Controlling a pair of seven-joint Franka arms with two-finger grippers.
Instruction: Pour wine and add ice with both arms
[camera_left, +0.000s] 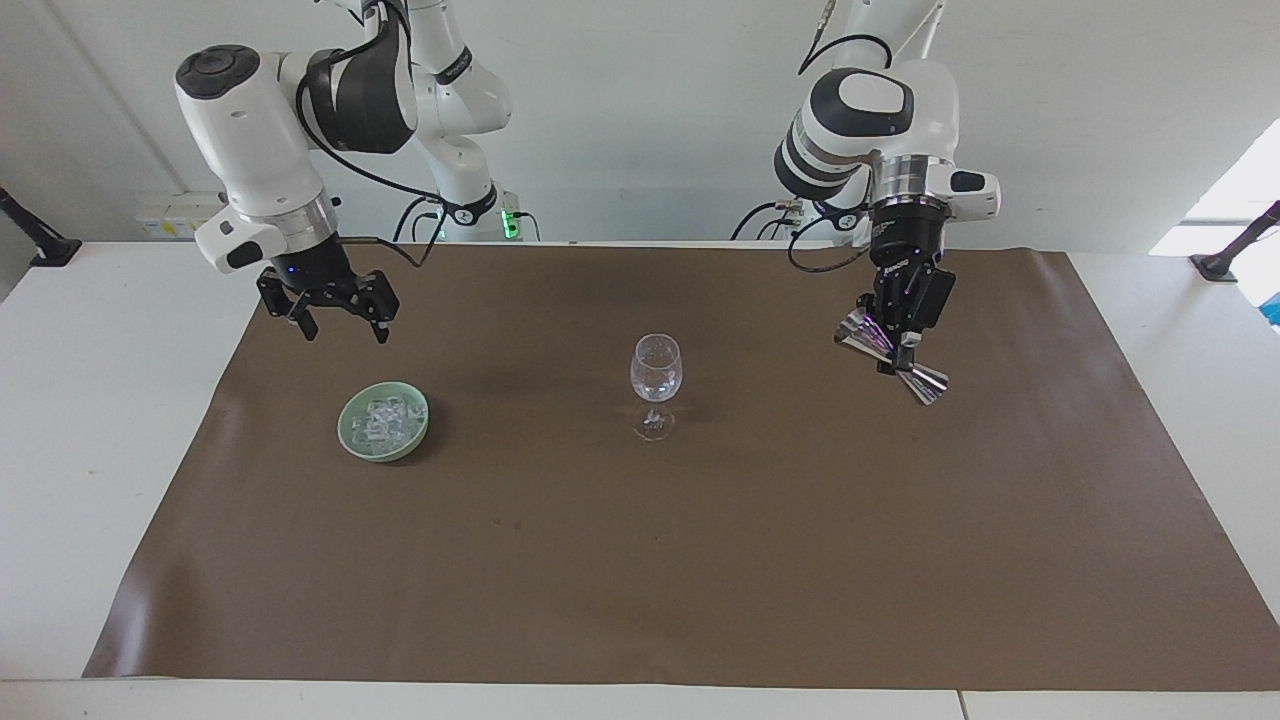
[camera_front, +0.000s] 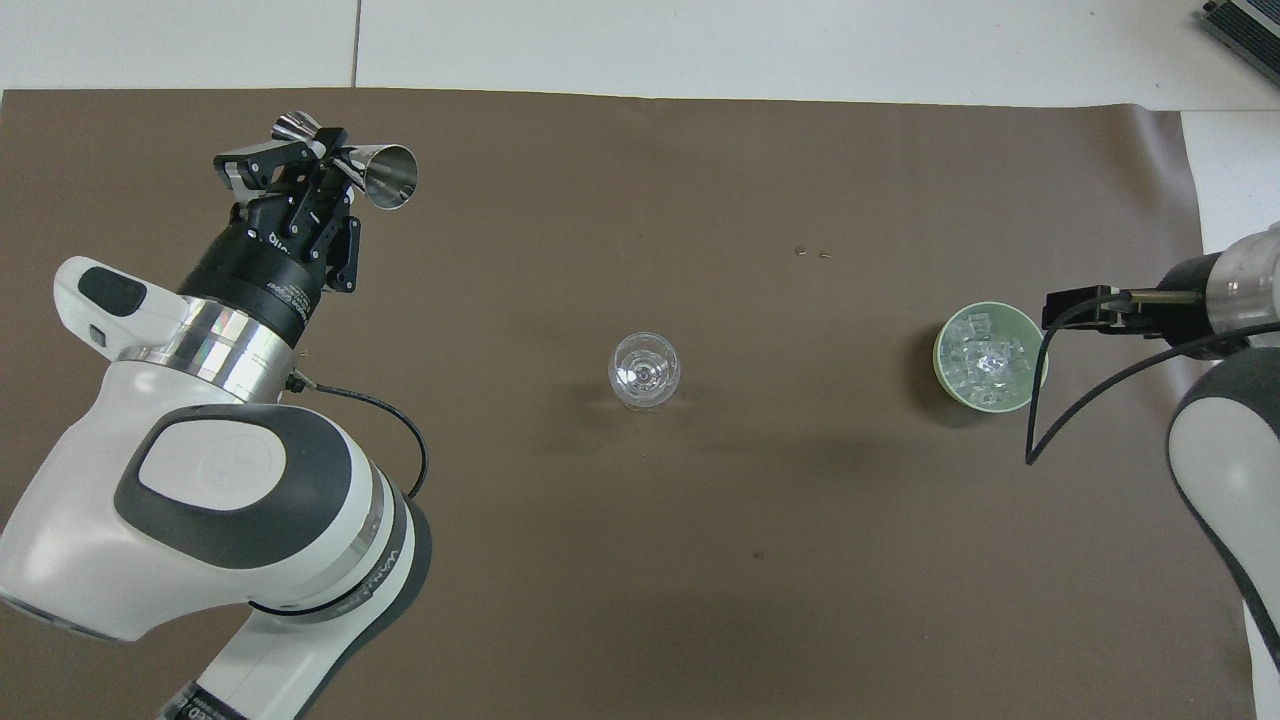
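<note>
Wine glass (camera_left: 655, 372) stands upright at mid-table on the brown mat (camera_left: 700, 560); a little clear liquid may sit in the bowl, but this cannot be confirmed. No ice is seen in it. The pour is judged done or nearly so, since the steel jigger (camera_left: 893, 356) is held tilted, well apart from the glass, toward the left arm's end of the table.

Left hand (camera_left: 897, 358) is pressed tight on the jigger's narrow waist and is up over the mat.

Ice (camera_left: 383, 421) is still heaped as clear cubes in the green bowl (camera_left: 347, 430), toward the right arm's end of the table, roughly level with the glass. None is judged taken yet.

Right hand (camera_left: 338, 322) is spread wide, holds nothing, and hangs over the mat near the bowl, not touching it. Adding the ice is judged the step left.

Writing: small print on the left hand's body is noted in the overhead view but cannot be read. No brands or labels are made out elsewhere.
</note>
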